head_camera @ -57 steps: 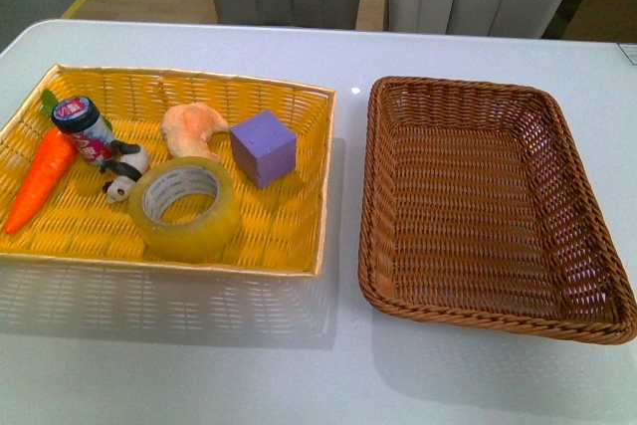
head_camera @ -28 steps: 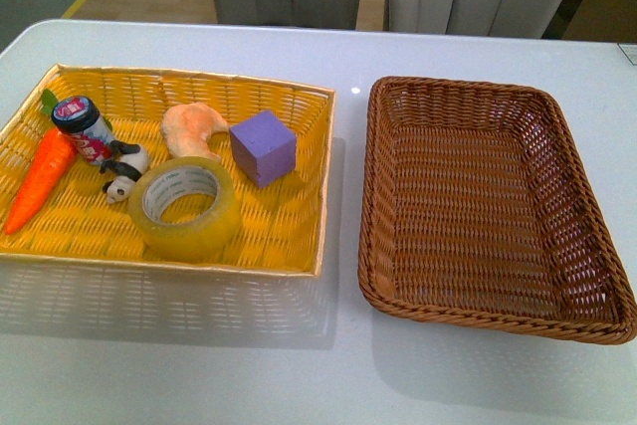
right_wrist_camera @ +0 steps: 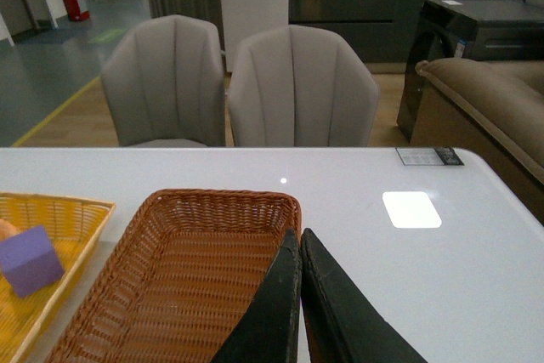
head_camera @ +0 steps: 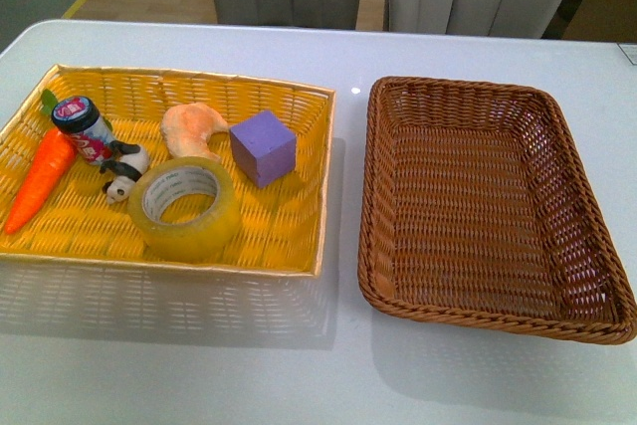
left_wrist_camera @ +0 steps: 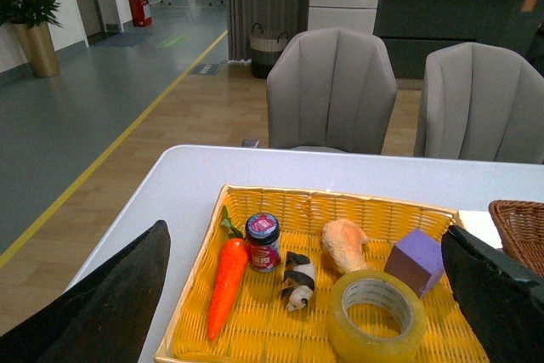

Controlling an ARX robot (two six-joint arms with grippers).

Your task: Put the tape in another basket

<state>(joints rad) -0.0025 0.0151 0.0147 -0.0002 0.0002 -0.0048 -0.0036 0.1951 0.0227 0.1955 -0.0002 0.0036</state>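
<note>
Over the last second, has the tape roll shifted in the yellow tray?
No. The tape lies where it was, by the yellow tray's front rim, right beside the panda toy.

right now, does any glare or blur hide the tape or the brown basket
Front view: even light, the tape and the basket sharp, soft shadow along the basket's near side. Right wrist view: glare patch on the table, clear of the basket.
</note>
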